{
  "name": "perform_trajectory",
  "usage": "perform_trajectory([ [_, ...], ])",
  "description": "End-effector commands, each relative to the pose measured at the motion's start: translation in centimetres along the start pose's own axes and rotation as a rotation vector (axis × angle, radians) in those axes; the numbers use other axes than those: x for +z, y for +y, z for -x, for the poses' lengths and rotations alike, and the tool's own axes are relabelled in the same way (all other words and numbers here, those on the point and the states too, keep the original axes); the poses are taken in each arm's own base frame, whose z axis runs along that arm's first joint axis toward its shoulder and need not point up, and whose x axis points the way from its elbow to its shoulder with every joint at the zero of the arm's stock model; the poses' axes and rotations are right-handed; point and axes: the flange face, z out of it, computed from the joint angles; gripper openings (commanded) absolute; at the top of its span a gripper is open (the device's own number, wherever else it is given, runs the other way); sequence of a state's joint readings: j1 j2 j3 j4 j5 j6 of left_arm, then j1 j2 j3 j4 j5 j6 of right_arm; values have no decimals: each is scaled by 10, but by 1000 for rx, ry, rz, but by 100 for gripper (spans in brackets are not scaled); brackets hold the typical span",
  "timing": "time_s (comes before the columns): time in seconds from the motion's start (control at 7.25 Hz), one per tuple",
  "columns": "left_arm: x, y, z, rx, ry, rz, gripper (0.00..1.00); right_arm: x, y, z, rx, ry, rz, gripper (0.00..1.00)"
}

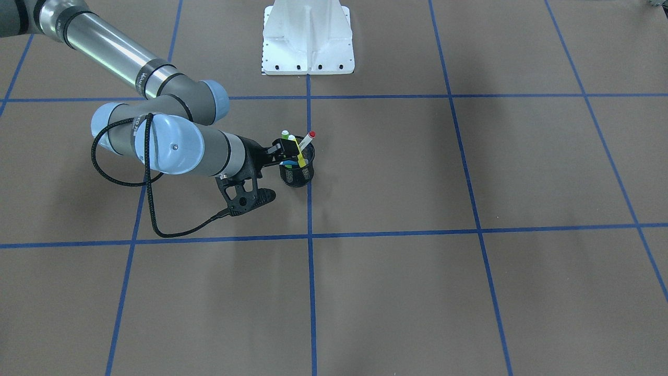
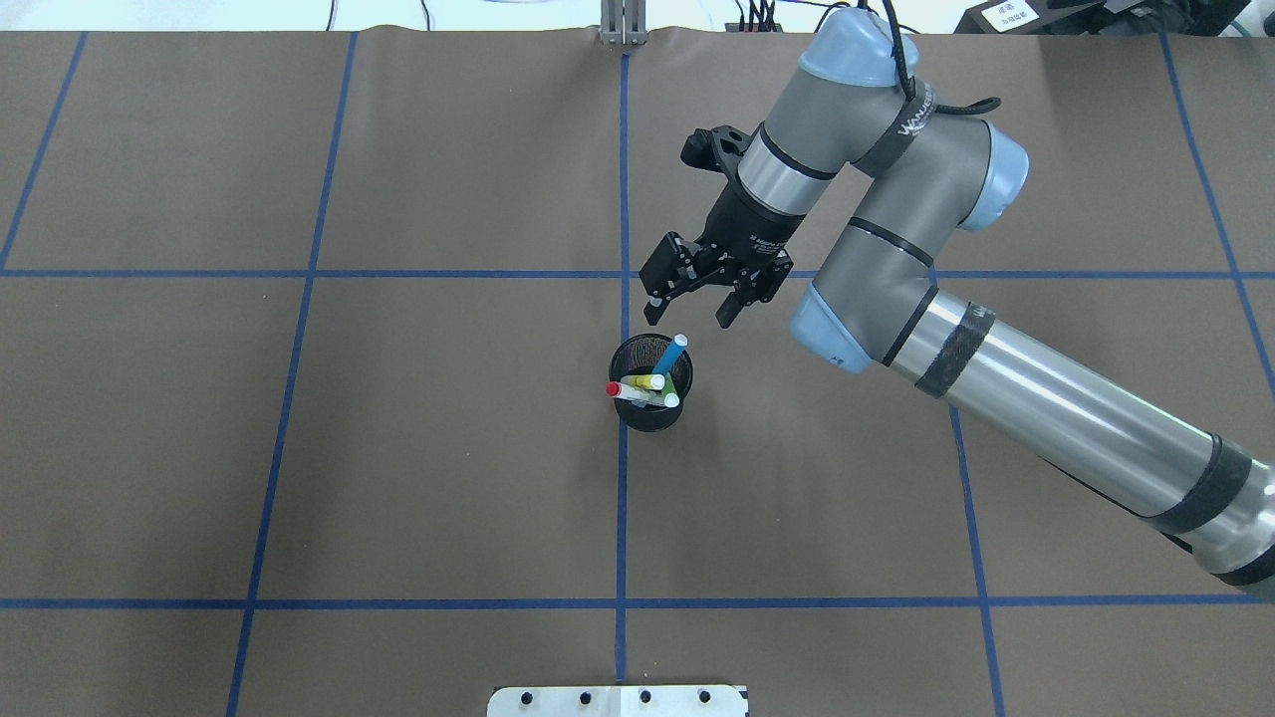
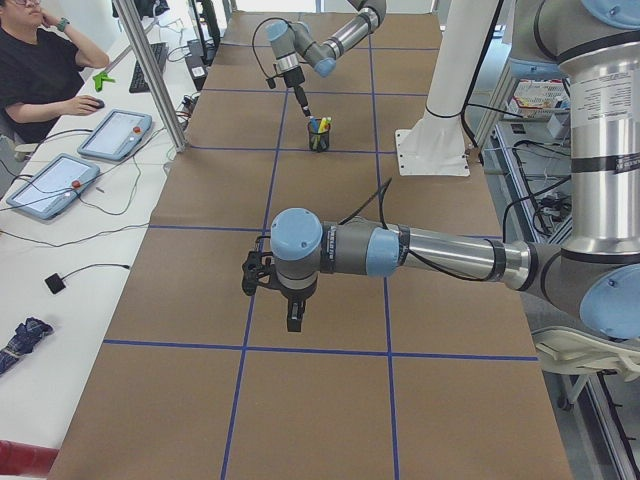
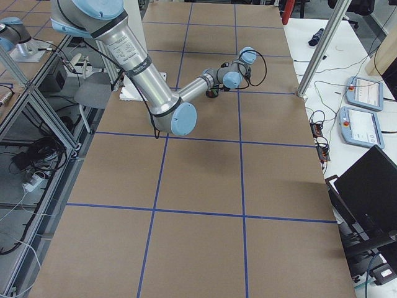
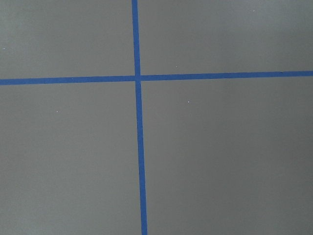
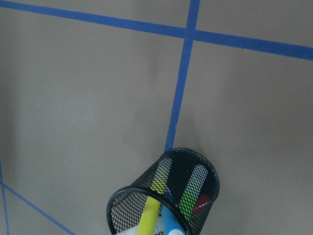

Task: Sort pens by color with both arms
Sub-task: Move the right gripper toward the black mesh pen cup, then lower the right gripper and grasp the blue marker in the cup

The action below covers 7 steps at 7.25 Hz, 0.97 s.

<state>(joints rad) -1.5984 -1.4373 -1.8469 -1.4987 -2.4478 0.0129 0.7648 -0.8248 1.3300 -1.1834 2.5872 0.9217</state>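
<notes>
- At the middle of the table [image 2: 299,448], right by a blue tape line [image 2: 622,518], a black mesh cup [image 2: 649,416] stands upright. It holds all four pens [image 2: 652,383].
- A blue pen [image 2: 671,354] leans toward the far rim and a yellow pen [image 2: 645,381] lies across the mouth. A white pen with a red cap [image 2: 628,391] points toward the robot's left, and a green pen [image 6: 188,196] shows through the mesh in the right wrist view.
- No pen lies on the table, so the sorting looks not yet begun.
- The right gripper [image 2: 688,317] hangs over the far side of the cup with its jaws spread wide and nothing between them. The side view shows it above the pen tips, apart from them.
- The left gripper [image 3: 292,318] points down over bare table, well away from the cup. Only the side view shows it, so I cannot tell whether it is spread or closed.
- Handling, as I judge it: the pens are light, stiff and smooth-barrelled, so likely to slip or roll in a loose pinch.
- The best hold is probably across the upper barrel, just under the pale end, where it clears the rim.
- The blue pen sticks out most freely and looks the easiest first pick.
- The crossed pens lean on one another and the cup looks light. A slanted pull could stir the others or tip the cup — a straight lift along the barrel seems safer.
</notes>
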Motion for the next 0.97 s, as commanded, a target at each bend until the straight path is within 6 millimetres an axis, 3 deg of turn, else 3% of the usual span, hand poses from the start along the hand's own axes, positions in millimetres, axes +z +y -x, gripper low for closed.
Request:
perform_trajectory([
  [0.0,0,-1,-1,1,0,-1,100,1,0,0,26,0,-1,83],
  [0.41,-1,-1,-2,2,11,-2,100,10,4,6,18,-3,14,82],
  [0.69,-1,-1,-2,1,11,-1,100,13,6,5,20,-2,19,60],
  [0.83,0,-1,-1,-1,11,0,100,15,7,4,22,0,20,56],
])
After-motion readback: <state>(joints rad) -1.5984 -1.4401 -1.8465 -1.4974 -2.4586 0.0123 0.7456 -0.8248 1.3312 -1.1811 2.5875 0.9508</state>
